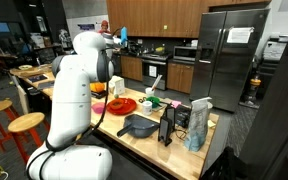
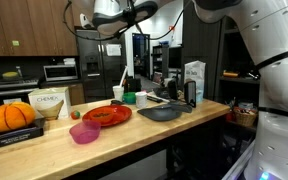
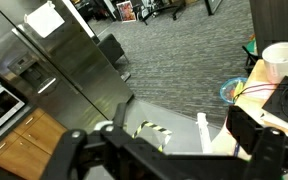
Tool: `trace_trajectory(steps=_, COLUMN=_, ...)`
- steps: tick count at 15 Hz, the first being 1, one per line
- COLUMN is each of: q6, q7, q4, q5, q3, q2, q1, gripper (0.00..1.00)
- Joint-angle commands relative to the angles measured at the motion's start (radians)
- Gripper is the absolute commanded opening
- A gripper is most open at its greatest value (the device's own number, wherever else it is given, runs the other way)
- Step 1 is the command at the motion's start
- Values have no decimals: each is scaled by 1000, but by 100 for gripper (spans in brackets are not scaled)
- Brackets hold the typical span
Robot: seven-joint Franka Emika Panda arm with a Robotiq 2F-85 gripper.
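My gripper (image 3: pixel 169 150) is open and empty; in the wrist view its two dark fingers stand wide apart with grey floor, a yellow-and-black striped object and a white stick between them. In an exterior view the gripper (image 1: pixel 119 40) is held high above the far end of the wooden counter (image 1: pixel 179 150), touching nothing. Below it on the counter are a red plate (image 1: pixel 121 105), a dark grey pan (image 1: pixel 139 125) and a white cup (image 1: pixel 151 88). Another exterior view shows the red plate (image 2: pixel 107 115), the pan (image 2: pixel 164 112) and a pink bowl (image 2: pixel 84 132). The white cup (image 3: pixel 281 60) shows at the right edge of the wrist view.
An orange pumpkin (image 2: pixel 12 116) sits on a dark box at one end of the counter. A tall carton (image 1: pixel 199 125) and a black object (image 1: pixel 166 127) stand near the other end. A steel fridge (image 1: pixel 224 60) and wooden stools (image 1: pixel 24 125) stand around the island.
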Motion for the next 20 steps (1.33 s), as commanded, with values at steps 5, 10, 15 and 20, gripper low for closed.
trace_trajectory(steps=5, q6=159, q7=59, q4=-424, q5=125, q3=79, q2=-309, q1=-48, gripper=100)
trace_trajectory(steps=10, q6=239, q7=69, q4=-635, q5=268, q3=103, q2=-449, q1=-88, gripper=100)
trace_trajectory(steps=15, q6=341, q7=67, q4=-792, q5=390, q3=92, q2=-555, q1=-114, gripper=100)
trace_trajectory(steps=20, q6=468, q7=70, q4=-896, q5=520, q3=71, q2=-613, q1=-130, gripper=100)
